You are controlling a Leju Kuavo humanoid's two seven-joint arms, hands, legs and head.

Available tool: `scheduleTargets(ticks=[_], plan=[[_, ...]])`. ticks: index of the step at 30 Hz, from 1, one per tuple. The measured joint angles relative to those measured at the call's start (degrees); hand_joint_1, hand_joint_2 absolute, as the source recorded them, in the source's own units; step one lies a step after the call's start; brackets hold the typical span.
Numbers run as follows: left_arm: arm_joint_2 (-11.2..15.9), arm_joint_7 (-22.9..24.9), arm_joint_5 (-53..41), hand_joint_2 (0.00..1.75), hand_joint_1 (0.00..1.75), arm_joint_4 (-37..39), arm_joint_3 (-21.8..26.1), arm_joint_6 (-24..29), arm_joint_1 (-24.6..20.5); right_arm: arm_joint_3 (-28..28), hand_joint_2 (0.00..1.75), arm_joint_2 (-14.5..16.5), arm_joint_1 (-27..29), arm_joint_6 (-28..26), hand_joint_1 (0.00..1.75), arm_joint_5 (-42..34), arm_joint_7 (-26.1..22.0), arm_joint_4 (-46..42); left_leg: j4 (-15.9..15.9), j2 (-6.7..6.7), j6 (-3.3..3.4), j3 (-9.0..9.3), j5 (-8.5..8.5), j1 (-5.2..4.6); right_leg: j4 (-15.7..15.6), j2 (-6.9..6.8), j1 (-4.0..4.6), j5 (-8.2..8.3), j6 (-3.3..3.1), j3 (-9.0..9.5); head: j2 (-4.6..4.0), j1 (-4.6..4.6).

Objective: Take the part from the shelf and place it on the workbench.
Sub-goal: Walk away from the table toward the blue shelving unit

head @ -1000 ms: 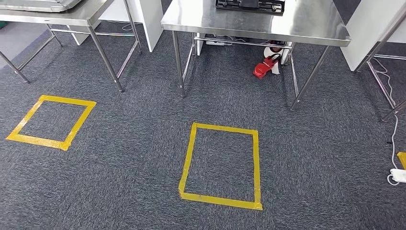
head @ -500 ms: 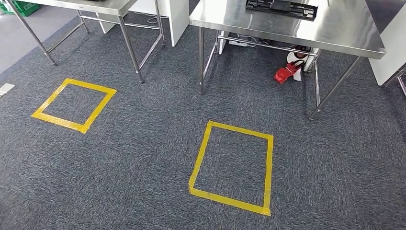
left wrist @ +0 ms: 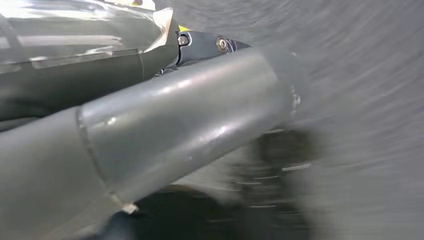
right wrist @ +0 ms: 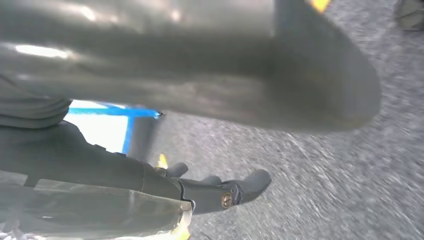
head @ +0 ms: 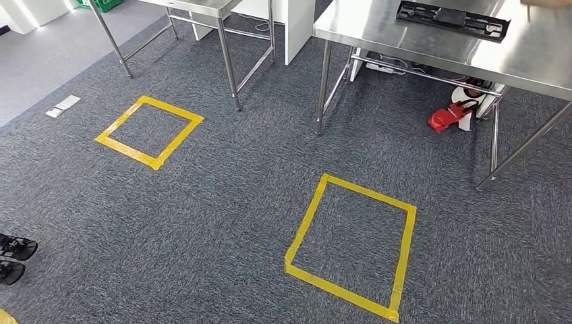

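Part position cannot be told from these views. The workbench, a bare steel table, stands at the far right with a flat black fixture lying on its top near the far edge. Under it, by the far legs, a red object rests on the floor against something white. The left hand hangs over blurred grey carpet. Its thick grey thumb covers most of what lies behind it, and whether its dark fingers are curled or loose cannot be told. The right hand also hangs above the carpet, its dark fingers stretched out and apart from the thumb, with carpet and a blue-edged white thing showing in the gap. In the head view the carpet carries two squares of yellow tape: one square lies near, in front of the workbench, and the other square lies farther off to the left. A second steel table stands at the far left. A small white plate sits on the floor left of that square, and two dark objects show at the near left edge.
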Motion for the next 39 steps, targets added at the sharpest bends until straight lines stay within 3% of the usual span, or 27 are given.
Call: scheduleTargets(ticks=[1, 3, 5, 6, 7, 8, 10, 12, 14, 15, 17, 19, 21, 22, 24, 25, 26, 28, 30, 31, 32, 34, 36, 37, 38, 39], plan=[[0.0, 2.5, -2.7, 0.0, 0.0, 0.0, -2.0, -0.6, 0.1, 0.0, 0.0, 0.0, 0.0, 0.7, 0.0, 0.4, 0.3, 0.0, 1.4, 1.17, -0.25, -0.7, -1.07, 0.06, -0.1, -0.59, -0.18, 0.21, -0.52, 0.11, 0.0, -0.13], [0.0, 5.3, -5.8, 0.0, 0.0, 0.1, -5.6, -1.6, 0.2, 0.2, 0.0, 0.1, 0.1, 2.0, 0.0, 1.1, 0.6, 0.0, 7.7, 4.0, -0.72, -3.6, -4.97, 0.14, -0.2, -1.92, -0.11, 0.45, -1.23, 0.02, 0.0, -0.42], [-0.1, 6.0, -6.5, 0.0, 0.0, 0.1, -7.9, -2.0, 0.3, 0.3, 0.0, 0.2, 0.2, 3.3, 0.0, 1.7, 0.9, 0.1, 15.0, 5.06, -1.23, -6.92, -8.22, 0.37, -0.1, -3.47, 0.12, 0.5, -1.49, -0.36, 0.0, -0.56], [-0.1, 6.1, -6.6, 0.0, 0.0, 0.1, -8.7, -1.9, 0.4, 0.4, 0.0, 0.3, 0.2, 4.1, 0.0, 2.0, 1.2, 0.1, 16.4, 5.26, -1.41, -7.46, -8.39, 0.51, -0.1, -4.25, 0.18, 0.49, -1.53, -0.56, 0.0, -0.56], [0.0, 6.1, -6.5, 0.0, 0.0, 0.1, -9.3, -1.6, 0.5, 0.5, 0.0, 0.4, 0.2, 5.0, 0.0, 2.5, 1.5, 0.1, 15.5, 5.49, -1.53, -6.81, -7.52, 0.64, -0.1, -4.95, 0.2, 0.46, -1.54, -0.71, 0.0, -0.57], [0.1, 6.1, -6.3, 0.0, 0.0, 0.1, -9.7, -1.1, 0.5, 0.7, 0.0, 0.6, 0.2, 5.9, 0.0, 2.9, 1.9, 0.1, 12.7, 5.86, -1.57, -5.13, -6.02, 0.77, -0.1, -5.58, 0.19, 0.43, -1.53, -0.79, 0.0, -0.59], [0.4, 6.1, -5.5, 0.0, 0.0, 0.1, -10.0, -0.3, 0.4, 1.2, 0.0, 1.0, 0.0, 7.5, 0.0, 3.9, 2.7, 0.1, 4.5, 8.21, -1.4, -0.25, -3.09, 0.83, 0.0, -6.64, 0.47, 0.25, -1.31, -0.45, 0.0, -0.6], [0.6, 6.1, -4.9, 0.0, 0.0, 0.1, -10.0, 0.1, 0.2, 1.8, 0.0, 1.4, -0.1, 8.5, 0.0, 4.4, 3.2, 0.1, 0.2, 9.74, -0.8, 2.2, -2.09, 0.59, 0.1, -7.56, 0.9, -0.02, -0.75, -0.12, 0.0, -0.37], [0.7, 6.1, -4.7, 0.0, 0.0, 0.1, -10.0, 0.2, 0.3, 2.1, 0.0, 1.6, -0.1, 8.8, 0.0, 4.6, 3.4, 0.1, -0.1, 8.7, 0.04, 1.97, -1.97, 0.18, -0.1, -8.61, 1.11, -0.11, -0.03, 0.22, 0.0, -0.16], [0.7, 6.2, -4.6, 0.0, 0.0, 0.1, -10.0, 0.2, 0.3, 2.2, 0.0, 1.7, -0.2, 8.8, 0.0, 4.7, 3.4, 0.1, -0.3, 8.08, 0.51, 1.95, -1.7, 0.14, 0.1, -8.47, 1.0, -0.3, 0.34, 0.28, 0.0, -0.18], [0.8, 6.2, -4.6, 0.0, 0.0, 0.1, -10.0, 0.2, 0.3, 2.3, 0.0, 1.8, -0.2, 8.9, 0.0, 4.8, 3.4, 0.1, -0.8, 6.89, 1.39, 1.81, -1.02, 0.33, 3.0, -5.89, 0.75, -2.17, 0.57, -0.95, 0.0, 0.02], [0.8, 6.4, -4.3, 0.0, 0.0, 0.1, -10.0, 0.3, 0.3, 2.4, 0.0, 1.8, -0.2, 9.2, 0.0, 5.1, 3.3, 0.1, -0.9, 5.58, 1.9, 1.44, -0.61, 0.39, 10.3, -2.77, 0.48, -5.77, 0.3, -4.37, 0.0, 0.31], [0.8, 7.1, -3.7, 0.0, 0.0, 0.1, -9.9, 0.8, 0.4, 3.0, 0.0, 1.8, -0.4, 10.0, 0.0, 6.0, 3.2, 0.1, -0.9, 4.1, 2.05, 1.19, -0.44, 0.26, 16.6, -2.01, 0.45, -7.77, 0.48, -7.17, 0.0, 0.37], [0.8, 7.7, -3.3, 0.0, 0.0, 0.1, -9.8, 1.1, 0.4, 3.3, 0.0, 1.8, -0.6, 10.5, 0.0, 6.6, 3.1, 0.1, -0.9, 3.3, 2.04, 1.18, -0.4, 0.22, 16.8, -1.9, 0.44, -7.36, 0.86, -7.18, 0.0, 0.39], [0.8, 9.4, -2.5, 0.0, 0.0, 0.1, -9.5, 1.3, 0.4, 4.2, 0.0, 1.7, -0.6, 11.3, 0.0, 7.7, 3.0, 0.1, -0.8, 1.6, 1.89, 1.33, -0.33, 0.21, 10.7, -0.93, 0.24, -4.13, 1.83, -4.24, 0.0, 0.43], [0.7, 10.5, -2.2, 0.0, 0.0, 0.1, -9.2, 1.3, 0.4, 4.7, 0.0, 1.6, -0.5, 11.6, 0.0, 8.1, 2.9, 0.1, -0.7, 0.79, 1.73, 1.31, -0.26, 0.16, 6.5, 0.55, 0.09, -2.44, 2.1, -2.44, 0.0, 0.44], [0.7, 11.8, -2.1, 0.0, 0.0, 0.1, -9.0, 1.3, 0.4, 5.1, 0.0, 1.6, -0.4, 11.8, 0.0, 8.4, 2.8, 0.1, -0.6, 0.05, 1.5, 1.16, -0.21, 0.03, 3.1, 1.89, 0.0, -1.2, 2.1, -1.14, 0.0, 0.43], [0.7, 13.9, -2.4, 0.0, 0.0, 0.1, -8.8, 1.3, 0.4, 5.7, 0.0, 1.5, -0.3, 12.2, 0.0, 8.8, 2.5, 0.2, -0.5, -1.14, 0.84, 0.59, 0.05, -0.1, 0.4, 3.26, 0.04, -0.42, 1.54, -0.4, 0.0, 0.34], [0.7, 15.2, -3.1, 0.0, 0.0, 0.1, -8.9, 1.4, 0.5, 6.0, 0.0, 1.6, -0.4, 12.5, 0.0, 8.8, 2.4, 0.2, -0.4, -2.04, 0.16, 0.04, 0.26, 0.15, 0.3, 1.97, -0.09, -0.1, 0.74, -0.26, 0.0, 0.3], [0.7, 15.6, -3.6, 0.0, 0.0, 0.1, -8.9, 1.4, 0.6, 6.1, 0.0, 1.6, -0.5, 12.7, 0.0, 8.6, 2.5, 0.2, 0.1, -1.43, -0.08, -0.34, -0.08, 0.17, 0.2, 1.3, -0.22, 0.04, 0.4, -0.07, 0.0, 0.31], [0.7, 15.9, -4.3, 0.0, 0.0, 0.1, -9.0, 1.3, 0.6, 6.1, 0.0, 1.6, -0.5, 12.9, 0.0, 8.4, 2.8, 0.2, 1.8, -0.04, -0.32, -1.18, -1.15, 0.16, 0.1, 0.5, -0.4, 0.17, -0.18, 0.0, 0.0, 0.11], [0.7, 15.7, -5.7, 0.0, 0.0, 0.1, -9.3, 0.6, 0.5, 6.1, 0.0, 1.6, -0.5, 13.2, 0.0, 7.9, 3.6, 0.2, 8.6, 3.54, -0.77, -4.4, -4.97, 0.15, 0.0, -1.2, -0.26, 0.17, -1.0, 0.01, 0.0, -0.33], [0.6, 15.1, -6.8, 0.0, 0.0, 0.1, -9.8, -0.3, 0.5, 6.1, 0.0, 1.7, -0.4, 13.1, 0.0, 7.4, 4.5, 0.2, 15.6, 5.01, -1.24, -7.65, -7.86, 0.5, 0.0, -3.05, 0.01, 0.04, -1.45, -0.26, 0.0, -0.57], [0.6, 14.7, -7.3, 0.0, 0.0, 0.1, -10.0, -0.6, 0.5, 6.1, 0.0, 1.7, -0.4, 13.0, 0.0, 7.2, 4.9, 0.2, 16.6, 5.26, -1.41, -8.05, -7.85, 0.69, 0.0, -3.88, 0.06, -0.02, -1.52, -0.36, 0.0, -0.59], [0.6, 14.5, -7.7, 0.0, 0.0, 0.1, -10.2, -0.8, 0.5, 6.1, 0.0, 1.7, -0.4, 12.9, 0.0, 7.1, 5.2, 0.2, 15.5, 5.55, -1.55, -7.31, -6.94, 0.9, 0.0, -4.67, 0.08, -0.09, -1.58, -0.42, 0.0, -0.61], [0.6, 14.5, -8.0, 0.0, 0.0, 0.1, -10.5, -0.9, 0.5, 6.1, 0.0, 1.8, -0.5, 12.6, 0.0, 6.9, 5.4, 0.2, 12.4, 6.13, -1.64, -5.46, -5.38, 1.11, 0.0, -5.41, 0.07, -0.18, -1.56, -0.32, 0.0, -0.6]])
